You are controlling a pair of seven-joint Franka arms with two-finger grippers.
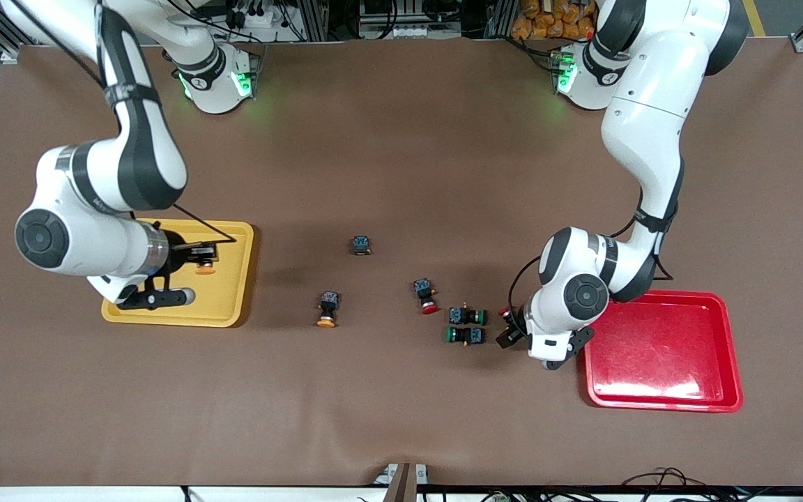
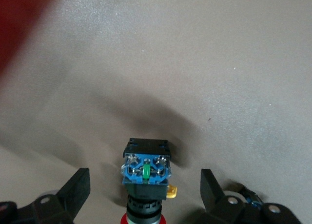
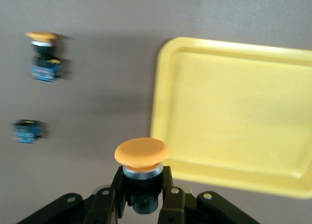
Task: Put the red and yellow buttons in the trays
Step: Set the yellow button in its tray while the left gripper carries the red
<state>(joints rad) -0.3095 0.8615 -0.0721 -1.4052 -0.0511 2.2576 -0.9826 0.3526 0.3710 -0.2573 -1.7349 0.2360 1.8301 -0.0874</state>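
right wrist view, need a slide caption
Right tool shut on an orange-yellow capped push-button switch, held beside the shallow yellow plastic tray.

Two white Franka arms

Glossy white shells, black joint bands, green base lights, black cables; black two-finger grippers with small silver screws.

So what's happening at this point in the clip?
Two arms are sorting push buttons into trays. The right gripper is shut on a yellow button over the yellow tray. The left gripper is open around a red button lying on the table beside the red tray, which holds nothing yet. Another yellow button, another red button, two green buttons and a capless block lie mid-table.
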